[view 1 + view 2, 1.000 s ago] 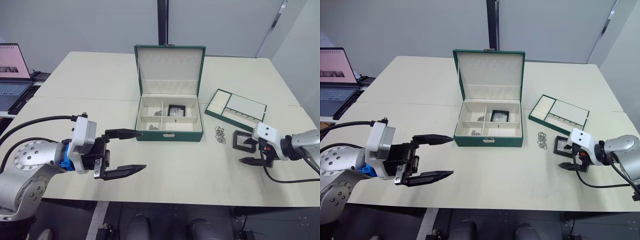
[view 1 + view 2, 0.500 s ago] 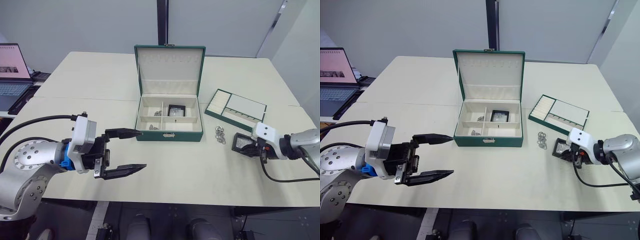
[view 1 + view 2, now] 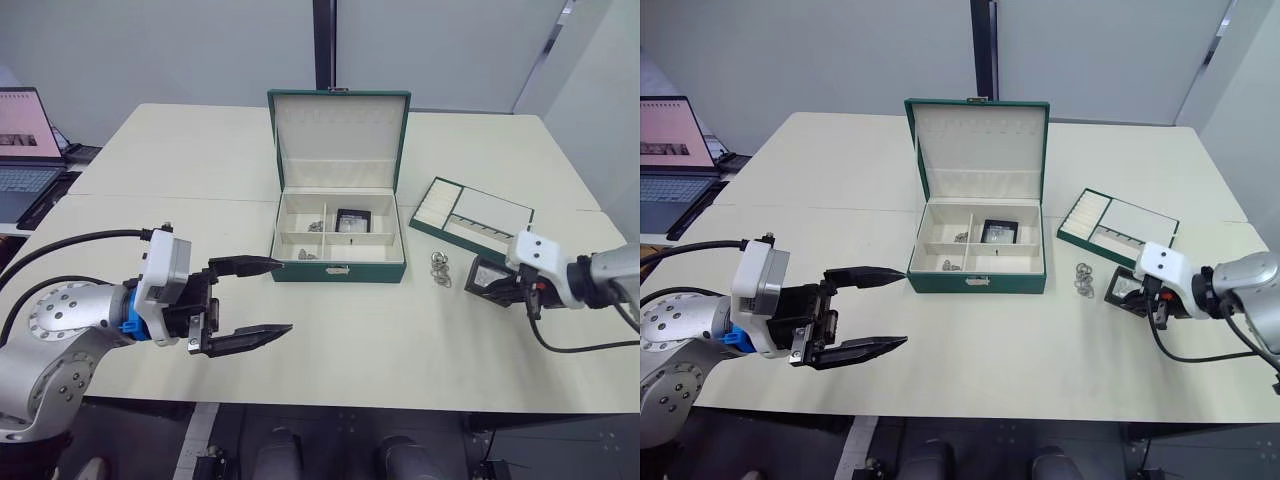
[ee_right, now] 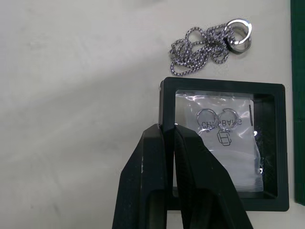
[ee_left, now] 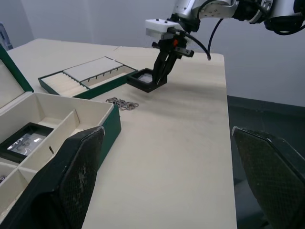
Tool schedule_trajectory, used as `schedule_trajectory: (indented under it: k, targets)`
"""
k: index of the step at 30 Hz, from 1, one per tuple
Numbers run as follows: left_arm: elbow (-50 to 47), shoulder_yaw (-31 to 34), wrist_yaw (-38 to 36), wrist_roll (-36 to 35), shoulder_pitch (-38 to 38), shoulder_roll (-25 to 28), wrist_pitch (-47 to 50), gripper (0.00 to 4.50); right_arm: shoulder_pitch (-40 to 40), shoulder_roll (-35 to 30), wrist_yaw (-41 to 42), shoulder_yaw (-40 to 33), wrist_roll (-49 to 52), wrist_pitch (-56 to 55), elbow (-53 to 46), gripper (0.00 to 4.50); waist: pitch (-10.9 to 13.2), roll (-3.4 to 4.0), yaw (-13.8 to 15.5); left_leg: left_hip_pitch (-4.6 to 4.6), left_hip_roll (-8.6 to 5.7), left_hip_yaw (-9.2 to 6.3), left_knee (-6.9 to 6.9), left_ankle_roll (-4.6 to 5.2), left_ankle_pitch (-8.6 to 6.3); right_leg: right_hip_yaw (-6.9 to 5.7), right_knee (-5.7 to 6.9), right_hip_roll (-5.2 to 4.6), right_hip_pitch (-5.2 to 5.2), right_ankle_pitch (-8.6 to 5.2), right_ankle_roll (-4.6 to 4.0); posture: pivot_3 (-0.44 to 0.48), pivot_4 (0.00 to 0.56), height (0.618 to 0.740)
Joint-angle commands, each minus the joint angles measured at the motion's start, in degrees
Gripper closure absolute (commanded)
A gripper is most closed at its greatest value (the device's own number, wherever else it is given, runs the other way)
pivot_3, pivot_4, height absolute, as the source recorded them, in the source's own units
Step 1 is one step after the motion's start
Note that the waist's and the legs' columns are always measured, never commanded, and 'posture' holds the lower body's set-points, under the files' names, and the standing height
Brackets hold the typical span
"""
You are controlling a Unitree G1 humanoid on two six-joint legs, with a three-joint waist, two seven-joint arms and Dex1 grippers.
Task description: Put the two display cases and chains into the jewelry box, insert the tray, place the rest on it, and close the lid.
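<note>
Silver arms, white wrist housings, black cables, black two-fingered left tool (image 3: pixel 250 300).

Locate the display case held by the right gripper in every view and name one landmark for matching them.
Left eye view: display case, right of the jewelry box, in the right gripper.
Right eye view, same spot.
Left wrist view, tilted, one edge lifted.
Right wrist view, frame edge pinched by the fingers.
Landmark: the chain beside it, also.

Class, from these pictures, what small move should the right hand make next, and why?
Probably lift: the right hand is shut on the edge of the display case, which looks tilted off the table, and the jewelry box stands open with room.
</note>
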Motion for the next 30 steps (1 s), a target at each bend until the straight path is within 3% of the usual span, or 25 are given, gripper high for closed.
schedule_trajectory:
  k: [1, 8, 16, 30]
  targets:
    - [0.8, 3.8, -0.2, -0.5, 1.2, 0.5, -0.6, 0.0, -5.5, -2.8, 2.1, -1.6, 2.6, 5.2, -7.5, 4.49, 0.0, 0.03, -0.2, 0.03, 0.01, 0.0, -0.02, 0.01, -0.01, 0.01, 0.01, 0.02, 0.0, 0.0, 0.0, 0.0, 0.15, 0.726]
    - [3.5, 6.8, -1.4, 1.5, 3.3, 0.5, -2.8, 0.0, -22.6, 1.9, 3.2, 8.7, 0.7, 13.6, -9.9, 4.49, 0.0, 0.04, -0.2, 0.03, 0.02, 0.04, -0.04, 0.02, -0.01, 0.05, 0.01, 0.0, -0.18, 0.0, 0.0, 0.0, 0.15, 0.726]
    - [6.2, 11.2, -2.4, 2.3, 5.0, 1.7, -3.3, 0.0, -39.2, 13.8, 4.2, 21.1, -1.6, 19.3, -3.8, 4.49, 0.0, 0.03, -0.2, -0.01, 0.04, 0.1, -0.06, 0.02, -0.01, 0.08, 0.04, -0.02, -0.39, 0.0, -0.01, 0.0, 0.15, 0.726]
    - [6.2, 17.1, -2.1, 3.0, 9.8, 1.4, -4.1, 0.0, -47.8, 32.3, 6.3, 31.3, -10.8, 5.9, 21.6, 4.49, 0.0, 0.02, -0.5, 0.0, 0.08, 0.12, -0.06, 0.03, -0.01, 0.03, 0.12, -0.02, -0.61, 0.01, -0.02, 0.0, 0.15, 0.726]
